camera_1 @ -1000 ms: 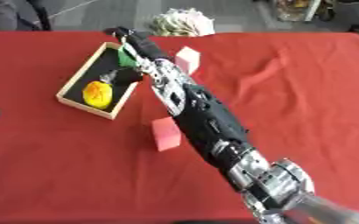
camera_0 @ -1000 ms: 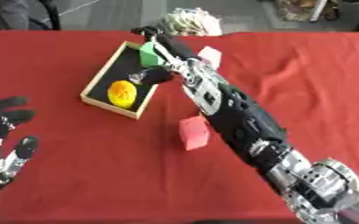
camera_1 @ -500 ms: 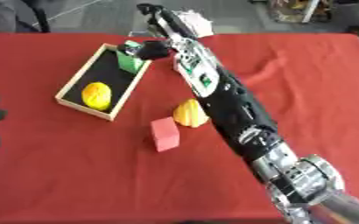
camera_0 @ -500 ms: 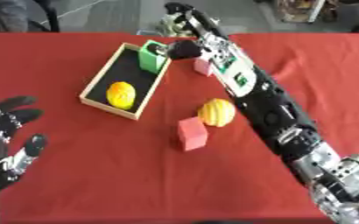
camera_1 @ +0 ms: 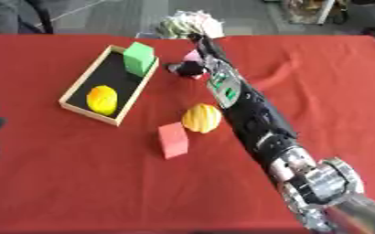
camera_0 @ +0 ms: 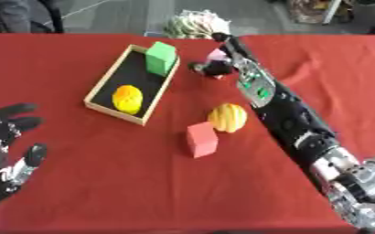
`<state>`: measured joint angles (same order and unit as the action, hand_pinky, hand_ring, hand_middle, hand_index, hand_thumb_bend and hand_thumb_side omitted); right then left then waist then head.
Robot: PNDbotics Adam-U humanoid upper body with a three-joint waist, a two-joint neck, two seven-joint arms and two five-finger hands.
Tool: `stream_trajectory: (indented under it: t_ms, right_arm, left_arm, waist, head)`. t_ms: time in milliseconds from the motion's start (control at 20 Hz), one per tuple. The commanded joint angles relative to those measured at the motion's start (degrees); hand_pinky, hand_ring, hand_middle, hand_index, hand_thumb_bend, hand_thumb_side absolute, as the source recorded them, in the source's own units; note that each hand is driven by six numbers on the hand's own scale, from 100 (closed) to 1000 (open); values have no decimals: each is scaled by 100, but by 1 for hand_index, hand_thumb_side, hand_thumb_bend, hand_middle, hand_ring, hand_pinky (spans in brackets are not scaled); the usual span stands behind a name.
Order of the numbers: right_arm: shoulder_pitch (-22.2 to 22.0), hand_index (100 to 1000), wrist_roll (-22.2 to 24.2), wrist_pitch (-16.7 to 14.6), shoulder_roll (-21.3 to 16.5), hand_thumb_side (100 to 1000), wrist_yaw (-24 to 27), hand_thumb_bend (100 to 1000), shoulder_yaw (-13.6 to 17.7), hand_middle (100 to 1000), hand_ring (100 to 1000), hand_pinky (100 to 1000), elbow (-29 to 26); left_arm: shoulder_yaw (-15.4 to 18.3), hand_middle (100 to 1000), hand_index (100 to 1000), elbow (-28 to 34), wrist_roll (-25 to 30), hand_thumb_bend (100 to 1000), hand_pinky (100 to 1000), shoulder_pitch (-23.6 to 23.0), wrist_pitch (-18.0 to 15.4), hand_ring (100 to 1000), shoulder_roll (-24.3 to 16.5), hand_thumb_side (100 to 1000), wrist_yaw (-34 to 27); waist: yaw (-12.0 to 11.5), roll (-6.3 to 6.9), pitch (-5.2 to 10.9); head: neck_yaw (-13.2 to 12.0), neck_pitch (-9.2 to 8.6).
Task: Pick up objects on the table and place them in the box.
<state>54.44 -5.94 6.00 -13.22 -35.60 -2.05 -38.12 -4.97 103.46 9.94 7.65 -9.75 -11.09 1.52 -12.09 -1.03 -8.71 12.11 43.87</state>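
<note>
The right hand (camera_0: pixel 213 67) reaches across the red desk (camera_0: pixel 87 183), fingers open towards a pink block (camera_0: pixel 218 55) just right of the box (camera_0: pixel 108 83), which holds a green block (camera_0: pixel 161 58) and an orange fruit (camera_0: pixel 127 98); the left hand (camera_0: pixel 2 153) rests with fingers spread at lower left

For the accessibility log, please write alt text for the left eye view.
The robot's right hand reaches across a red table to a pink block beside a wooden box that holds a green block and a yellow fruit. A yellow croissant and a red block lie on the cloth; the left hand rests open at lower left.
</note>
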Motion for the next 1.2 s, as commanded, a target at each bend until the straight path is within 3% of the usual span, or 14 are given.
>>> stream_trajectory:
  t_ms: [50,350,450,550,600,800,1000,1200]
  right_arm:
    - [104,943,-248,87,-172,333,-161,663,137,886,874,821,231]
    - [143,931,-526,84,-274,320,-269,653,196,859,848,801,357]
    - [140,904,-604,125,-290,273,-351,602,202,819,806,767,391]
    - [125,806,-709,190,-292,151,-444,510,208,729,717,698,417]
    - [119,723,-779,227,-290,100,-494,415,208,639,621,635,421]
    - [107,605,-1029,270,-272,100,-629,326,202,525,517,523,395]
    - [131,576,-1172,84,-244,100,-533,307,159,499,496,495,172]
    - [217,582,-789,-293,-161,100,-194,301,-119,504,504,507,-411]
  left_arm:
    - [22,754,815,73,22,627,818,48,-11,729,-73,456,-5]
    - [23,754,815,68,23,626,817,44,-11,729,-73,456,-1]
    - [26,754,815,67,21,625,817,41,-11,729,-72,456,0]
    - [31,753,815,64,12,621,817,38,-7,728,-71,459,-1]
    - [33,753,815,61,6,620,817,36,-4,728,-70,459,-2]
    - [33,755,815,62,2,619,816,36,-2,727,-68,459,-2]
    - [40,757,815,62,-3,619,816,32,-1,732,-71,459,-2]
    - [38,758,815,66,-1,618,815,42,-4,735,-68,459,-7]
  waist:
    - [-10,89,157]
    - [5,83,147]
    - [3,87,142]
    - [4,91,138]
    - [6,92,136]
    - [10,96,131]
    - [22,92,133]
    - [13,78,135]
  head:
    - [35,18]
    - [63,3]
    - [78,-5]
    - [87,-9]
    - [90,-11]
    - [95,-12]
    - [99,-13]
    - [112,-15]
